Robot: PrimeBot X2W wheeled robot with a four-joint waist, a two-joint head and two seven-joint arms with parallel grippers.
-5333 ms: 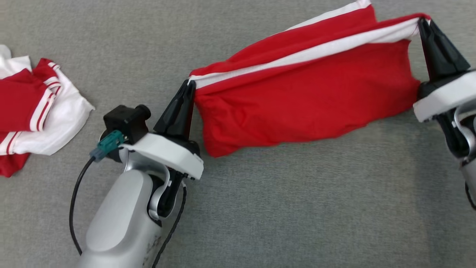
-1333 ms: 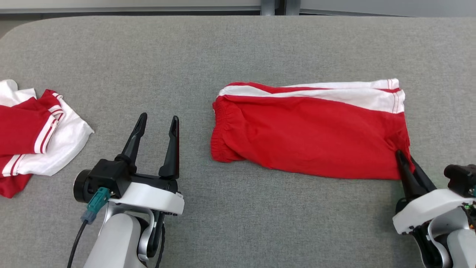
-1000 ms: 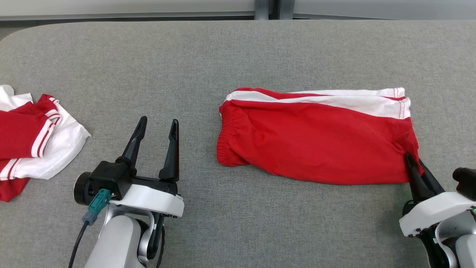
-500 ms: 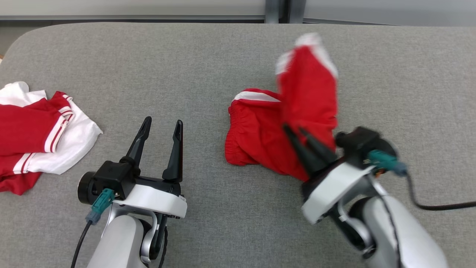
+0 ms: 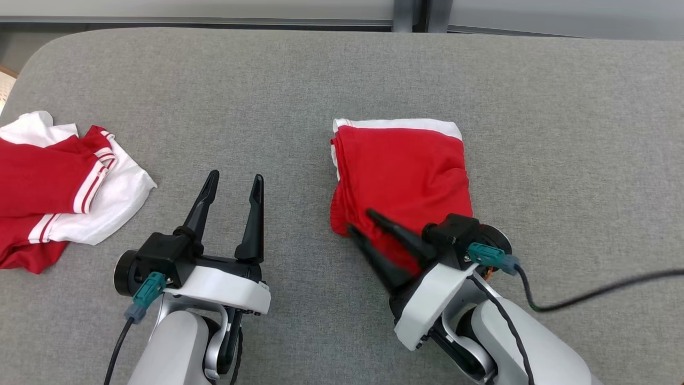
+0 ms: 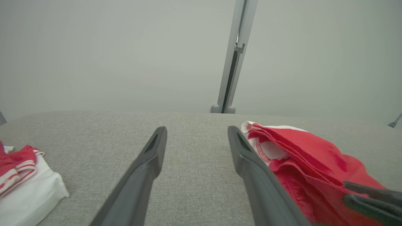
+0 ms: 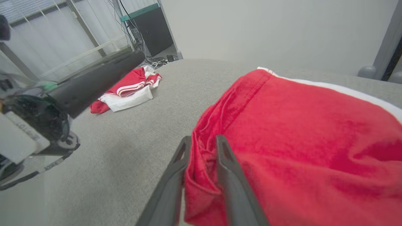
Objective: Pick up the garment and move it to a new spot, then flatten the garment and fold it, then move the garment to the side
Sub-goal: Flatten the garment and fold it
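red garment (image 5: 401, 166), folded in half, lies on the grey surface (image 5: 299, 80); our right fingers (image 5: 374, 255) straddle its near-left corner, narrowly parted, seemingly to release the fold. our left fingers (image 5: 201, 200) wait wide and empty beside it.

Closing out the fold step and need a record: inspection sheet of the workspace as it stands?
Surface: grey fabric-covered table, rounded far-left corner.
Job's things: red shorts with white trim, folded in half, lying right of centre.
Clutter: red-and-white garment pile at the table's left edge.
End effectors: left end effector open, holding nothing, apart from the shorts. Right end effector parted at the shorts' near-left corner, cloth between its fingers.
Cables: right-arm cable trails across the table to the right; left-arm cable hangs by the forearm.
Surroundings: pale wall and grey post; window blinds and a dark cabinet beyond the table.
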